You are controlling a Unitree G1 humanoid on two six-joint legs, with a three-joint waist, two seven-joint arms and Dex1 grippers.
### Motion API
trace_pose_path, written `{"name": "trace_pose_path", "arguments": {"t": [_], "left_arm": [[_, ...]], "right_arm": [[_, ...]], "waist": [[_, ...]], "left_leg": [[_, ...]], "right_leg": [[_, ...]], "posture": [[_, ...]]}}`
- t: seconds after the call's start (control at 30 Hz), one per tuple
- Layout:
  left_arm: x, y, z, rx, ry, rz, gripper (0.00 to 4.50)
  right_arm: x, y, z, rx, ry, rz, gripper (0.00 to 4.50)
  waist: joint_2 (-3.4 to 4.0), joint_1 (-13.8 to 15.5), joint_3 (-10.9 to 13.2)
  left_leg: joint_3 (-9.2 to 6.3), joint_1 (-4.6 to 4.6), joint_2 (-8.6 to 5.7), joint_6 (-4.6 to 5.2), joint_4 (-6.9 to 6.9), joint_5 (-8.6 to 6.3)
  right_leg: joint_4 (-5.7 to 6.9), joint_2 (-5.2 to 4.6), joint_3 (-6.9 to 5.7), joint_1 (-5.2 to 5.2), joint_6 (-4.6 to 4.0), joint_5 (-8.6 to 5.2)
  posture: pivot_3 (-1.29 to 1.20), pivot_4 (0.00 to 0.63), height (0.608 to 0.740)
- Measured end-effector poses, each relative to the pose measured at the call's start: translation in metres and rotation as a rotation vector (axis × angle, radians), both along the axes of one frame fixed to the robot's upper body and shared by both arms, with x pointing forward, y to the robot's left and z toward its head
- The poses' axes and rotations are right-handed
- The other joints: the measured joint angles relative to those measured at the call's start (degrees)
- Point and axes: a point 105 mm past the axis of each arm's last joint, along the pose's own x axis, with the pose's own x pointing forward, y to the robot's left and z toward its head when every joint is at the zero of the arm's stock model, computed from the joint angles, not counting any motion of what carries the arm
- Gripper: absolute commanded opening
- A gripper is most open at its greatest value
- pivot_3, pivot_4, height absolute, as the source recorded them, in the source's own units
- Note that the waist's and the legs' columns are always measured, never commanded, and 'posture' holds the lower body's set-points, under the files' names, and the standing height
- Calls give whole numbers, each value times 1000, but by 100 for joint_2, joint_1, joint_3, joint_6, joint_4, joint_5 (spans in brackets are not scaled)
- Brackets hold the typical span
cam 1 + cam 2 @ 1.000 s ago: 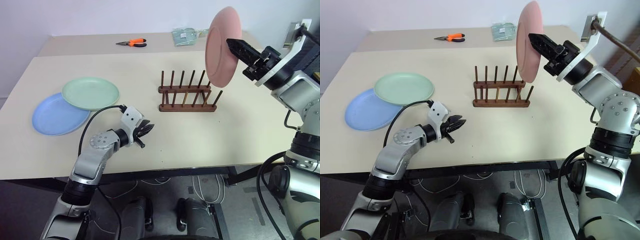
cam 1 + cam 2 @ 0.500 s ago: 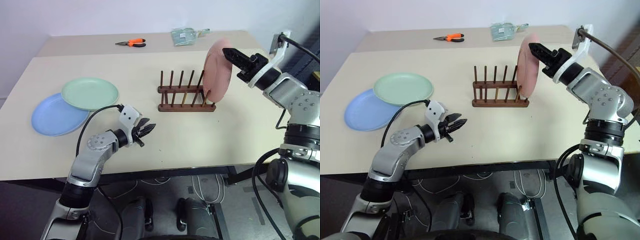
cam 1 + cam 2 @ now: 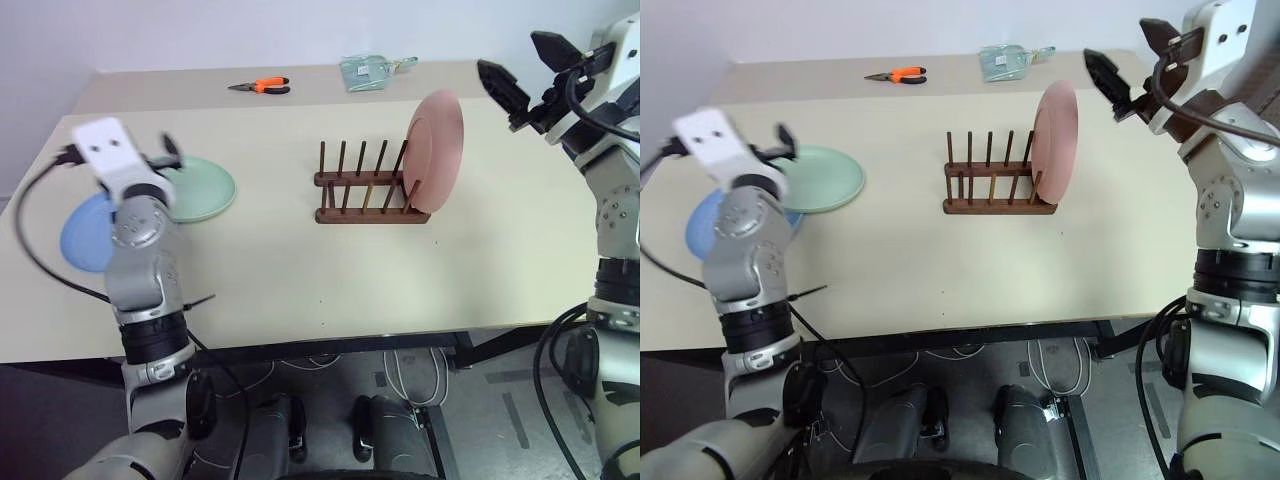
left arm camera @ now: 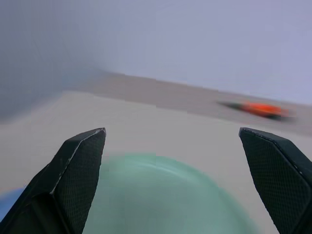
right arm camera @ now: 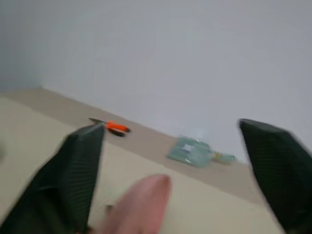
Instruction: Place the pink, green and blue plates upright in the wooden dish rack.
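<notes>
Both my grippers are spread wide and empty, right gripper (image 3: 530, 72) clear of the pink plate (image 3: 436, 152) upright in the wooden dish rack (image 3: 368, 187), left gripper (image 4: 176, 181) over the green plate (image 3: 203, 189), which I should clasp next

Pink plate (image 3: 436, 150) stands upright in the wooden rack (image 3: 366, 188).

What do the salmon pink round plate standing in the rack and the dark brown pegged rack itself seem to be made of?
The salmon pink round plate looks like matte plastic: even colour, no glaze shine, thin rim; melamine is possible. The dark brown pegged rack looks like stained wood: round dowel pegs on straight rails, with a slight sheen.
</notes>
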Motion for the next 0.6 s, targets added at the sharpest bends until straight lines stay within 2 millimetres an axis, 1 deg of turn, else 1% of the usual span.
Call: {"name": "trace_pose_path", "arguments": {"t": [0.07, 0.17, 0.27, 0.3, 0.37, 0.4, 0.5, 0.6], "left_arm": [[-3, 9, -5, -46, 31, 69, 4500], [1, 21, -14, -125, 112, 111, 4500], [9, 26, -36, -237, 232, 55, 4500], [13, 24, -45, -268, 267, 20, 4255], [20, 17, -62, -373, 332, -51, 3581], [22, 16, -66, -407, 336, -66, 3145], [25, 16, -66, -488, 322, -92, 1546], [25, 19, -65, -509, 310, -98, 73]], "right_arm": [[-13, 24, -4, -55, -1, 105, 4450], [-28, 58, -23, -118, 36, 243, 4450], [-34, 74, -41, -140, 90, 302, 4450], [-35, 76, -44, -142, 100, 311, 4490], [-38, 84, -49, -143, 107, 334, 4500], [-40, 85, -51, -145, 110, 338, 4500], [-41, 87, -55, -147, 120, 335, 4500], [-41, 87, -58, -147, 125, 325, 4500]], "waist": [[-4, 19, 0], [-14, 47, -3], [-15, 52, -2], [-15, 51, -2], [-22, 43, 2], [-27, 38, 5], [-40, 30, 12], [-40, 28, 12]], "left_leg": [[-1, 0, 1, 0, 4, 0], [-3, 0, 0, 0, 6, 0], [-4, -1, -5, 1, 6, -1], [-4, -1, -5, 1, 6, -1], [-6, -1, -4, -2, 6, 1], [-6, -1, -4, -2, 6, 0], [-6, -1, -4, -3, 6, 0], [-6, 0, -4, -5, 6, 1]], "right_leg": [[1, 0, -1, 1, 0, 0], [-1, 0, -5, 5, 2, 1], [-1, -2, -6, 5, 4, 1], [0, -2, -6, 5, 4, 1], [0, 1, -7, 5, 5, 1], [0, 1, -6, 5, 5, 1], [0, 0, -6, 5, 4, 1], [0, 2, -6, 5, 4, 1]], "posture": [[0, 150, 740], [0, 150, 740], [0, 150, 740], [0, 150, 740], [0, 150, 740], [0, 150, 740], [0, 150, 740], [0, 150, 740]]}}
